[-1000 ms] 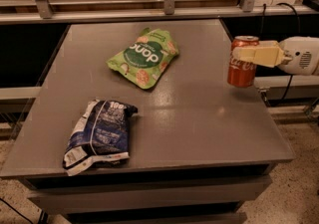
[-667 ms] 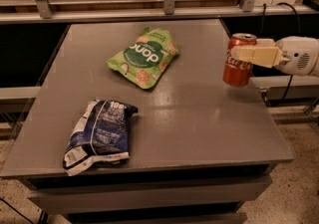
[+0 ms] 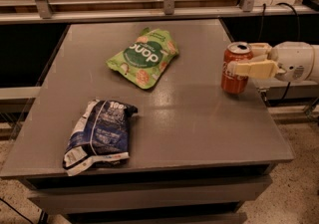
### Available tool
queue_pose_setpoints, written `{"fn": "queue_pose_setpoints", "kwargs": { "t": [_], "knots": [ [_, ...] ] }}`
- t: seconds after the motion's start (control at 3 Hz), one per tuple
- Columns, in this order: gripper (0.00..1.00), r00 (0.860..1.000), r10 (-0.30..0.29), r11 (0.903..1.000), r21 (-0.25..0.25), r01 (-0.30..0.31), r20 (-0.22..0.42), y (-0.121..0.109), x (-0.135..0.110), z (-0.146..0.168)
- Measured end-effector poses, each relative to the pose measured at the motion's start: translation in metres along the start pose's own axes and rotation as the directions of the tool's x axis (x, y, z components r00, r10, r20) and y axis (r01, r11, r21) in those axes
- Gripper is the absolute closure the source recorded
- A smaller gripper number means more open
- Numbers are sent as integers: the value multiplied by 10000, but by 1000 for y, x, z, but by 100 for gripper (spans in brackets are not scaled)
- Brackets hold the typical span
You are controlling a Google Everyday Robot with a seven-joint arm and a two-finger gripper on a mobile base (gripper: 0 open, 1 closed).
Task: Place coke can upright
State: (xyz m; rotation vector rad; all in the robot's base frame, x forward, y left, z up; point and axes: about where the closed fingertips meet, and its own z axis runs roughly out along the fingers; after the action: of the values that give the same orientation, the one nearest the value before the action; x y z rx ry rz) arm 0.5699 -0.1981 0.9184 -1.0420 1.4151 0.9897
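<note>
Holding the can (image 3: 236, 71) at the 3 o'clock edge of the table (image 3: 199, 118), the gripper (image 3: 242, 57) reaches in from the right on a white arm (image 3: 296, 61). Its jaws are closed on the can's upper half. One of the pale fingers (image 3: 254, 68) crosses the red side facing the viewer, and the other lies behind, near the rim.

The can stands vertical, silver top up with the opening visible and the white script on its side. Its base is at the level of the tabletop, but whether it rests there or hangs just clear cannot be told.

A green bag (image 3: 143, 57) lies flat toward 12 o'clock, and a blue bag (image 3: 98, 135) lies flat toward 8 o'clock. Both are well apart from the can and play no part in the task.

Progress, as a judgement: the task looks nearly done, since the can is correctly oriented and positioned over the table. What remains is to settle the base firmly on the surface if it is not yet down, part the jaws and draw the gripper away to the right. Because the can stands close to the table's edge, a sideways nudge on release could tip it or push it off.
</note>
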Motion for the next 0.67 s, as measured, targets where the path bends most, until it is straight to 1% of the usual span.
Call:
{"fn": "queue_pose_setpoints", "kwargs": {
  "t": [0.33, 0.67],
  "knots": [
    [100, 9989, -396, 9992, 100, 394, 241, 1, 8, -1],
    [82, 9959, 94, 10000, -18, -93, 899, 1, 12, 0]
  ]
}}
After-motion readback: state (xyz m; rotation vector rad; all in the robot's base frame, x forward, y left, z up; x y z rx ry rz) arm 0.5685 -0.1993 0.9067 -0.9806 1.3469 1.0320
